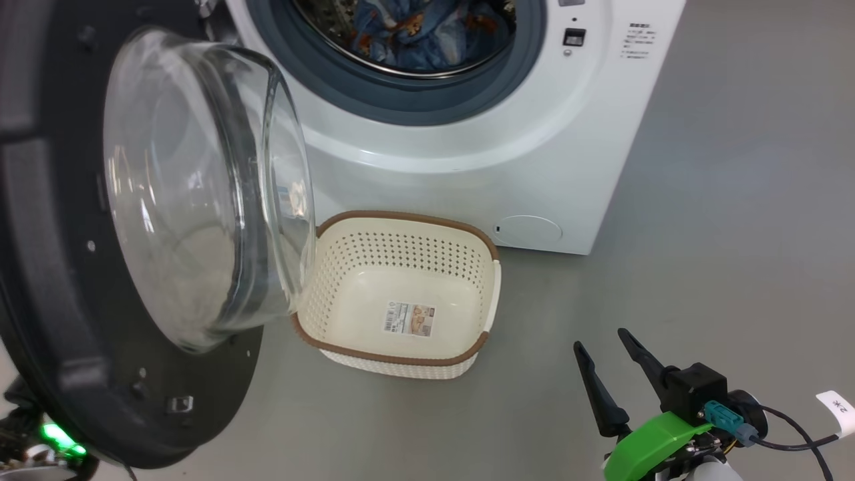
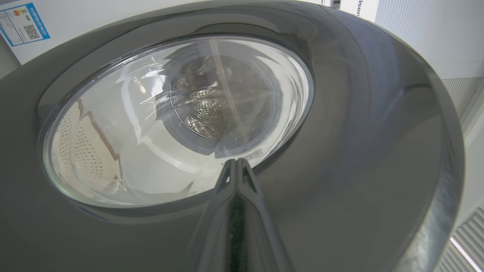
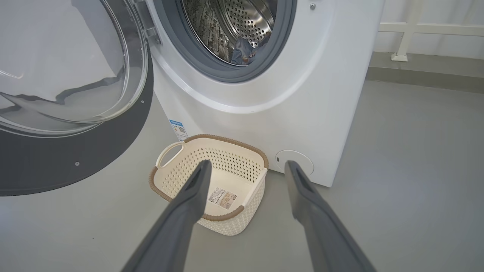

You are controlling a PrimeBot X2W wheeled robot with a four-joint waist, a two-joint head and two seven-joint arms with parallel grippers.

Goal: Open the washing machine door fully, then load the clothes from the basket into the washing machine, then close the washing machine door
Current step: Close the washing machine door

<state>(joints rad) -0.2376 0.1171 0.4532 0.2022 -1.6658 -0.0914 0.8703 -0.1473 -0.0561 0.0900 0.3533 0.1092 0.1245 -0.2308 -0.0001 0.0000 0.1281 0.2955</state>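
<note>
The basket (image 1: 401,257) stands on the grey floor (image 1: 701,280) just in front of the washing machine (image 1: 467,153), below the drum opening. Its bottom is bare but for a paper label (image 1: 409,318). The clothes (image 1: 414,30), blue fabric with orange-brown prints, lie inside the steel drum (image 3: 249,19), behind the grey-blue rubber seal (image 1: 401,100). In the right wrist view a fold of them sits low in the drum, near the seal.

The washing machine door (image 1: 40,280) stands open, swung out to the robot's left. Its clear glass bowl (image 1: 194,200) bulges toward the basket and overlaps the basket's left rim in the head view.

The right pincer (image 1: 600,339) hangs over the floor to the right of the basket, well apart from it. Its fingers are spread wide and hold nothing.

The left pincer (image 2: 236,161) is closed, fingertips pressed together with nothing between them. It points at the outer face of the door, where the dark rim meets the glass. The tips seem to touch that face, though the reflections make contact hard to confirm.
</note>
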